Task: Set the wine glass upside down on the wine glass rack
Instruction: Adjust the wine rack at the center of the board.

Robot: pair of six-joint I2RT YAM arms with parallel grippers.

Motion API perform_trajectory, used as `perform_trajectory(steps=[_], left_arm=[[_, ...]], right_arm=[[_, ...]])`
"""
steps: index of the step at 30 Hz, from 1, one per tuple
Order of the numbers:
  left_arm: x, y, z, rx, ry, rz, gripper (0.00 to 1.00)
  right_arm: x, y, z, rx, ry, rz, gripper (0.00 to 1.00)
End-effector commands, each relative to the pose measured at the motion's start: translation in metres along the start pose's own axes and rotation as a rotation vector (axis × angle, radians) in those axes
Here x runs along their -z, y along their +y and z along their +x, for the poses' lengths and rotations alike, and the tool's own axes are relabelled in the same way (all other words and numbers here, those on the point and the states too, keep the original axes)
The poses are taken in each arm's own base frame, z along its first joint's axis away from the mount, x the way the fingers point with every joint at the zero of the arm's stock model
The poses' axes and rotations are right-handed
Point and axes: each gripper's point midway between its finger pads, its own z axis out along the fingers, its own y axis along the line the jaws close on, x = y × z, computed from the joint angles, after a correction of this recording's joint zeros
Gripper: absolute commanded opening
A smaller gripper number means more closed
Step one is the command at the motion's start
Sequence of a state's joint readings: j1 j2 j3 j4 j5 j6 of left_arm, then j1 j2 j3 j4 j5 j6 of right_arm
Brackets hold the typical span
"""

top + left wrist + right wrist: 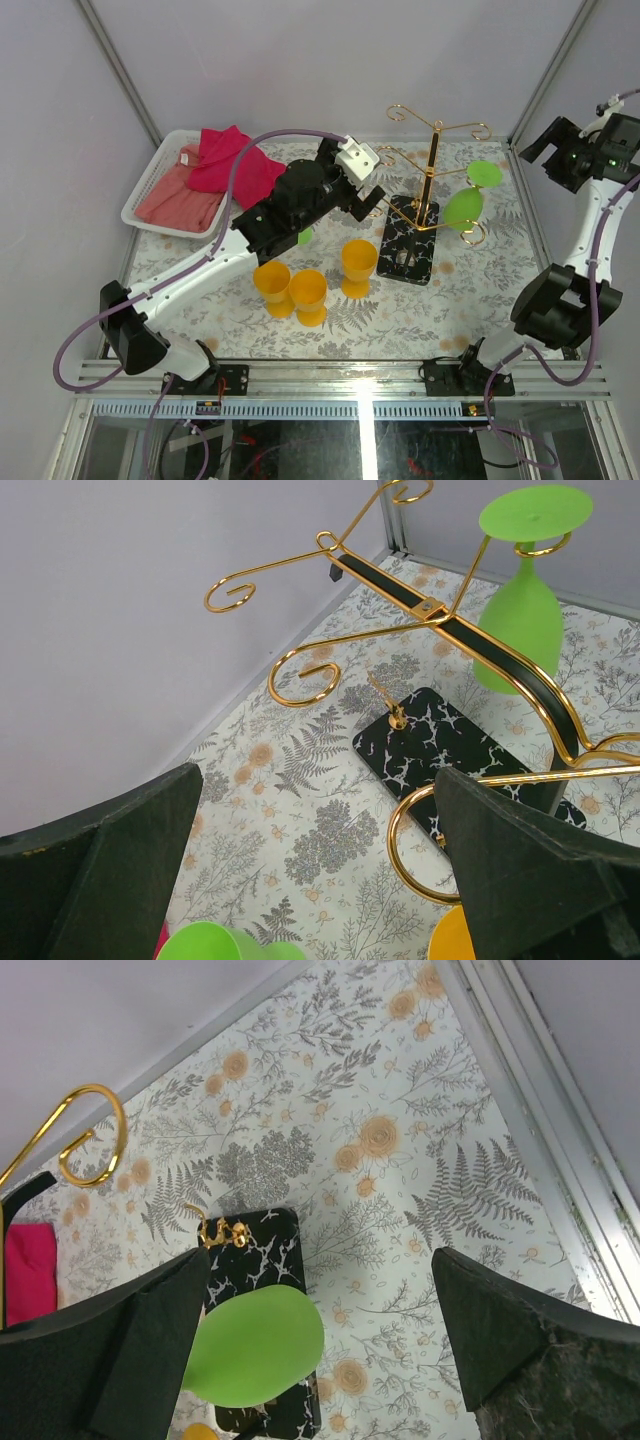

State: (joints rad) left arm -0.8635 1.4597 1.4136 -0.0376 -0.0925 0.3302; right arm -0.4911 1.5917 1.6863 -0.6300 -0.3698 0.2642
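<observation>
The wine glass rack (436, 165) is a gold pole with curled wire arms on a black white-veined base (408, 238). One green wine glass (466, 207) hangs upside down on its right arm; it also shows in the left wrist view (520, 610) and the right wrist view (255, 1345). A second green glass (305, 237) lies mostly hidden under my left arm, and its rim shows at the bottom of the left wrist view (215, 942). My left gripper (372, 203) (318, 780) is open and empty just left of the rack. My right gripper (533, 152) (322, 1260) is open and empty, raised at the far right.
Three orange goblets (272, 288) (309, 297) (358, 266) stand in front of the rack. A white basket (143, 190) with red and pink cloths (225, 160) sits at the back left. Grey walls close in the back and sides.
</observation>
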Motion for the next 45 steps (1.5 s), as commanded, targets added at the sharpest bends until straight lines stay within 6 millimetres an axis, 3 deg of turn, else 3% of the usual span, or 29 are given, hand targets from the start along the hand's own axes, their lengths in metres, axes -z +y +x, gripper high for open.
perform_trajectory(steps=[1,12,25,33,45], left_arm=[[0.005,0.008,-0.035,-0.004,-0.094,-0.015,1.0],[0.009,0.012,-0.031,-0.013,-0.085,-0.027,1.0],[0.008,0.012,-0.027,-0.011,-0.08,-0.02,1.0],[0.008,0.01,-0.027,-0.001,-0.085,-0.011,1.0],[0.006,0.01,-0.026,0.015,-0.09,-0.019,1.0]], right_arm=[[0.001,0.012,-0.016,-0.016,-0.073,-0.09,1.0],[-0.04,-0.015,0.065,-0.203,0.101,-0.16,0.99],[-0.073,-0.043,0.124,-0.32,0.244,-0.095,0.98],[-0.091,-0.05,0.145,-0.365,0.291,-0.071,0.97],[-0.132,-0.029,0.152,-0.345,0.347,-0.103,0.97]])
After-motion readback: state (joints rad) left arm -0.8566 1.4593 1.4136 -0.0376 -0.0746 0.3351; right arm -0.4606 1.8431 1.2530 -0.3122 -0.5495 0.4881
